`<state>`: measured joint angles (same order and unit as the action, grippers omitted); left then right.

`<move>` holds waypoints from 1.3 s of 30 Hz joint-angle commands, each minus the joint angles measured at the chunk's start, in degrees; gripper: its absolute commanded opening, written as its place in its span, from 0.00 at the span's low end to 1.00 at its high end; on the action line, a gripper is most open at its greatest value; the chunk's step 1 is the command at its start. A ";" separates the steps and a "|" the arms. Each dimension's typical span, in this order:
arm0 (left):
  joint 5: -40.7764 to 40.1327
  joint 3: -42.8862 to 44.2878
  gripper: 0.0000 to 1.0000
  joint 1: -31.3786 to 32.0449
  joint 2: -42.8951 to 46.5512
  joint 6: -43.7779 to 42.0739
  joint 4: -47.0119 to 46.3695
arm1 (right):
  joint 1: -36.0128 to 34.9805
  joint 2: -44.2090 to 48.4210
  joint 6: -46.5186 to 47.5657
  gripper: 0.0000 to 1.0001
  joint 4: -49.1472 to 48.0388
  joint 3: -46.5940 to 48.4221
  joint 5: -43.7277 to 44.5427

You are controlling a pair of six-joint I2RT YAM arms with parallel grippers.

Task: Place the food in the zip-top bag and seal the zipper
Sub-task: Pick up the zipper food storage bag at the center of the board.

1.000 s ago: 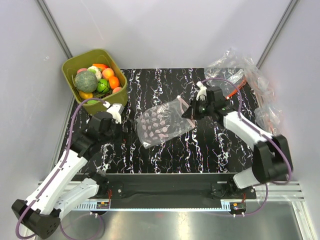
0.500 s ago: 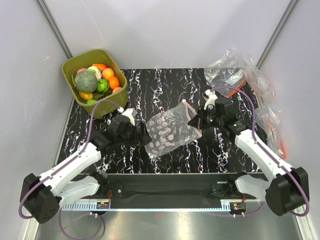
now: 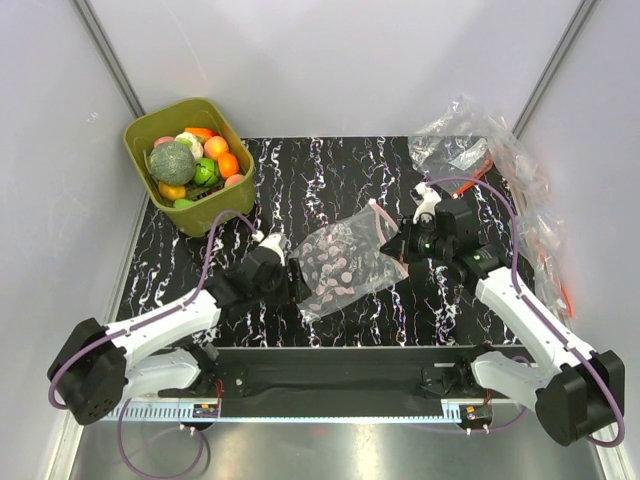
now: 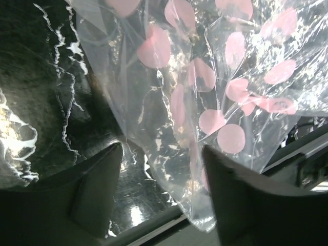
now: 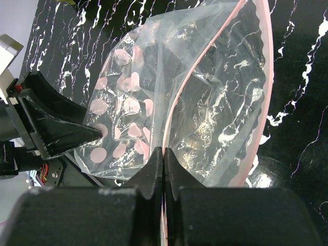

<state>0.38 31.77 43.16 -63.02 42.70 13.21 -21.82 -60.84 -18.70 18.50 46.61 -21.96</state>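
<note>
The zip-top bag (image 3: 345, 265), clear with pink dots, hangs lifted above the black marbled table. My right gripper (image 3: 400, 243) is shut on its pink zipper (image 5: 179, 102), and the mouth gapes open beside the grip (image 5: 163, 151). My left gripper (image 3: 297, 285) is at the bag's lower left end, open. In the left wrist view the bag's bottom corner (image 4: 205, 92) hangs between the two spread fingers (image 4: 163, 148), close against the right one. The food (image 3: 195, 165) is piled in the olive-green tub (image 3: 215, 212) at the back left: broccoli, oranges, a lime and red pieces.
A heap of plain clear bags (image 3: 470, 140) with orange-red strips lies at the back right and trails down the right side (image 3: 535, 230). Grey walls close in on both sides. The table's front rail (image 3: 330, 352) runs just under the bag's near corner.
My left arm swung right to the bag's lower corner and its jaws narrowed around it. The right gripper carried the bag a little to the right and nearer.
</note>
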 commanded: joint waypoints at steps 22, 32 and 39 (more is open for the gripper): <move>-4.08 -14.46 0.13 0.70 7.74 4.16 -19.20 | -0.50 7.32 -7.67 0.00 5.05 10.25 2.46; -8.38 6.88 0.99 0.79 17.06 -1.56 7.34 | -5.06 -0.50 2.78 0.00 17.00 24.22 9.73; -6.10 29.73 0.99 0.70 5.03 -5.34 14.73 | -10.08 -5.34 8.23 0.00 18.33 30.64 8.25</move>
<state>-5.82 53.82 44.07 -52.95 40.47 24.03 -30.22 -65.10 -14.85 35.57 74.13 -14.00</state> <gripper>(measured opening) 0.988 0.012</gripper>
